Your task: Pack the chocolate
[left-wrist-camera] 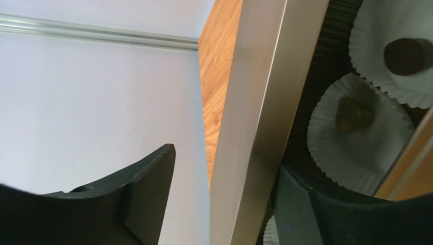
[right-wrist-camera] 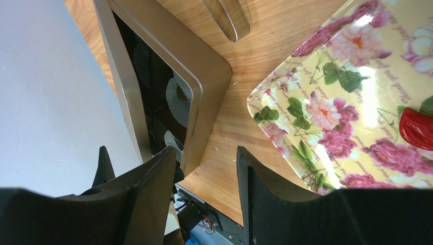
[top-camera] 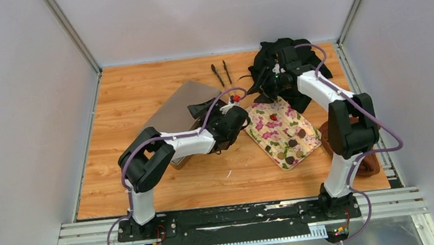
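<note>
A metal box [left-wrist-camera: 327, 71] holds white paper cups, and two show a dark chocolate each [left-wrist-camera: 406, 55] [left-wrist-camera: 352, 115]. Its grey lid [top-camera: 180, 105] stands tilted open. My left gripper [top-camera: 230, 113] is open with the lid's edge [left-wrist-camera: 255, 117] between its fingers; the right finger [left-wrist-camera: 327, 204] is at the lid and the left finger stands apart from it. More chocolates [top-camera: 292, 142] lie on the flower-print tray [top-camera: 265, 130]. My right gripper [top-camera: 262, 87] is open and empty, over the wood between the box and the tray's far corner [right-wrist-camera: 286, 102].
A red wrapped piece [right-wrist-camera: 416, 127] lies on the tray. Black tongs [top-camera: 221, 72] lie at the back. A black cloth [top-camera: 287, 54] is heaped at the back right. A rust-brown cloth [top-camera: 367, 166] lies by the right arm's base.
</note>
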{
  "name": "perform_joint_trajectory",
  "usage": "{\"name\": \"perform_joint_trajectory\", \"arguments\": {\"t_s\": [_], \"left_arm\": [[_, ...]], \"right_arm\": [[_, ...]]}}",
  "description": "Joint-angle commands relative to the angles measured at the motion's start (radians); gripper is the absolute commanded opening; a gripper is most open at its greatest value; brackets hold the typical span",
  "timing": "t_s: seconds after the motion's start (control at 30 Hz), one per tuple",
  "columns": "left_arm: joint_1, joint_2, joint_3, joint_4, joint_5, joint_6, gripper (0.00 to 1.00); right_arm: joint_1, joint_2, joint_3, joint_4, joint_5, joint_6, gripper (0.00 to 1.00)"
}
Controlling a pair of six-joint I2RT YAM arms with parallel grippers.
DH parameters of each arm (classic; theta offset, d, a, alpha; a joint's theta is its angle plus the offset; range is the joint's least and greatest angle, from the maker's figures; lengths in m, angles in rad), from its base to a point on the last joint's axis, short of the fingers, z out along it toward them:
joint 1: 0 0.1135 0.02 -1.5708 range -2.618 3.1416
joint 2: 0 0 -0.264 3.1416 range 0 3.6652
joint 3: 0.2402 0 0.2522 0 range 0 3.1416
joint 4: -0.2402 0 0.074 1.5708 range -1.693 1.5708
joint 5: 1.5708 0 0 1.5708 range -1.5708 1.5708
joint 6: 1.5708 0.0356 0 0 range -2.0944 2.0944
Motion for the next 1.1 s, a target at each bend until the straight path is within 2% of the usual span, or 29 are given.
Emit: {"name": "perform_joint_trajectory", "arguments": {"t_s": [0.0, 0.1, 0.27, 0.53, 0.77, 0.87, 1.07], "left_arm": [[-0.021, -0.016, 0.088, -0.158, 0.032, -0.156, 0.73], [-0.024, -0.025, 0.155, -0.335, 0.070, -0.308, 0.77], [-0.037, -0.069, 0.191, -0.466, 0.106, -0.427, 0.81], [-0.053, -0.147, 0.214, -0.603, 0.224, -0.509, 0.87], [-0.040, -0.254, 0.235, -0.640, 0.332, -0.530, 0.88], [0.049, -0.277, 0.313, -0.704, 0.488, -0.594, 0.88], [0.354, -0.290, 0.455, -0.742, 0.889, -0.667, 0.87]], "right_arm": [[-0.019, -0.005, -0.019, -0.004, 0.009, -0.018, 0.52], [-0.021, -0.008, -0.015, -0.008, 0.018, -0.023, 0.52], [-0.022, -0.005, -0.002, -0.023, 0.035, -0.038, 0.52], [-0.022, 0.007, 0.029, -0.048, 0.057, -0.058, 0.52], [-0.022, 0.005, 0.040, -0.065, 0.067, -0.079, 0.53], [-0.012, 0.003, 0.057, -0.090, 0.076, -0.107, 0.52], [0.038, -0.013, 0.080, -0.151, 0.140, -0.175, 0.52]]}}
